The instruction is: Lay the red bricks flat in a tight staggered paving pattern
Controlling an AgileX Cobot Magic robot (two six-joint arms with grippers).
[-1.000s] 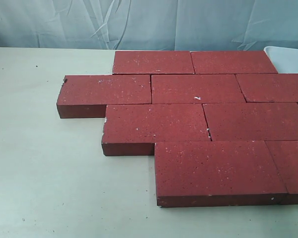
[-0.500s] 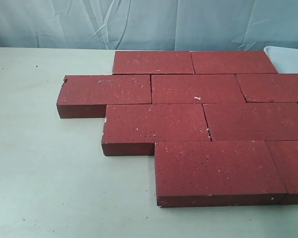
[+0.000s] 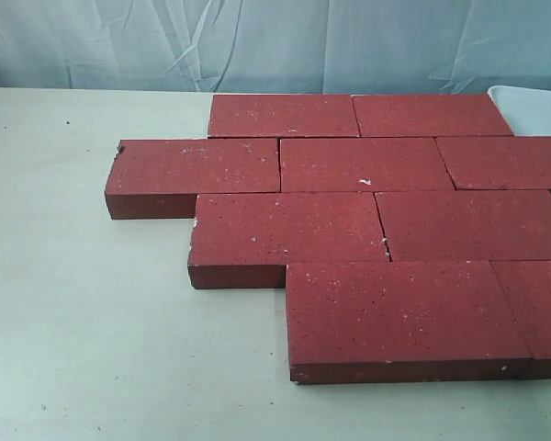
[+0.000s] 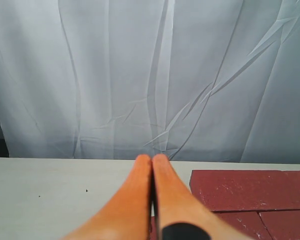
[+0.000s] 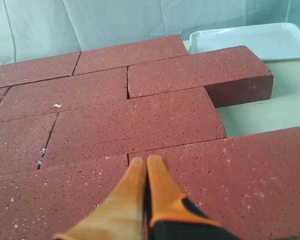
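The red bricks (image 3: 367, 211) lay flat on the table (image 3: 92, 303) in staggered rows, long axes across the exterior view, below the right gripper (image 5: 146, 162), the nearer one, its fingers pressed together, while the left gripper (image 4: 152, 159), fingers also pressed together, had them to one side.

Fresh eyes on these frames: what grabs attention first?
A patch of dark-red rectangular speckled bricks lies flat in four staggered rows on the pale table, filling the exterior view's centre and right. A white shallow tray sits by its far right corner. The orange left gripper and right gripper both have jaws shut, empty.
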